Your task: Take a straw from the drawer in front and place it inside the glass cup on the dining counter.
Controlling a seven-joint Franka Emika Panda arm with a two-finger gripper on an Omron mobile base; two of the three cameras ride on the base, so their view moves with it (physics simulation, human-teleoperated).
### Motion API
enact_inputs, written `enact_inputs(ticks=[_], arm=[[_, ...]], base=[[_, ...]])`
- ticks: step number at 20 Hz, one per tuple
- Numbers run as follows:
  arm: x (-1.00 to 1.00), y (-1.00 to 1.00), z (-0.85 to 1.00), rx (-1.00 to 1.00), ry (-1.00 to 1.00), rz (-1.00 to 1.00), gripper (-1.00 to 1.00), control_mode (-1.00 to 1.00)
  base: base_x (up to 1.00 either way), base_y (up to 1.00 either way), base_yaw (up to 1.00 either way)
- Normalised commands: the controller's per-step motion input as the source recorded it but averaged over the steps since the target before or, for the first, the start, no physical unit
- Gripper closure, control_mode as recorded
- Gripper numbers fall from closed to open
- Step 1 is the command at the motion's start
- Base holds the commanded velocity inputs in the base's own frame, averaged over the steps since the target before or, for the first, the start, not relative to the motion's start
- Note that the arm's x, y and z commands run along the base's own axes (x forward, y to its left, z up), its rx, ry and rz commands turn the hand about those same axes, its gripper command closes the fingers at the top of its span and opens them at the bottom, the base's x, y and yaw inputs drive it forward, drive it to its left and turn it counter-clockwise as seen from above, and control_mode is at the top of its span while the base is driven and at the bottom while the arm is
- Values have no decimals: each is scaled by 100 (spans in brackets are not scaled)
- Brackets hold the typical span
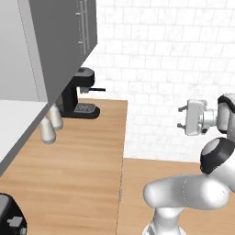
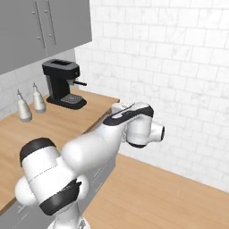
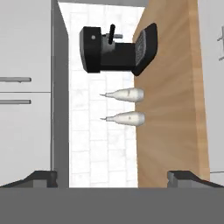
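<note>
White tiled wall backs a kitchen corner where a wood-topped counter (image 1: 78, 160) runs along beneath grey upper cabinets (image 1: 50, 41). Taking the black coffee machine (image 1: 79, 94) as the landmark: it stands at the far end of that counter, close to the tiled wall, with its spout handle sticking out to the side. Just in front of the coffee machine, nearer the camera base, two pale bottles (image 1: 50, 124) stand upright side by side, near one another and tucked under the edge of the cabinets. A dark object (image 1: 11, 221) sits on the counter well apart from the coffee machine, at the near corner of the left base view; what it is cannot be told. Beyond the counter's outer edge, away from the coffee machine, lies wood flooring that meets the tiled wall. The white arm rises over that floor, its hand raised level with the coffee machine and pointed toward it across the counter. The gripper (image 3: 113, 176) has its jaws spread wide, the two dark fingertips (image 3: 41, 177) far apart in the hand view, with nothing between them. Straw, drawer, glass cup and dining counter cannot be located from these views.
</note>
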Motion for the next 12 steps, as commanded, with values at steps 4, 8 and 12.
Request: enact_inputs(ticks=[4, 8, 12], arm=[[47, 1, -74, 34, 0, 0, -100, -100], [25, 14, -68, 16, -1, 0, -100, -100], [18, 27, -61, 1, -1, 0, -100, -100]], base=[[0, 0, 0], [0, 0, 0], [0, 0, 0]])
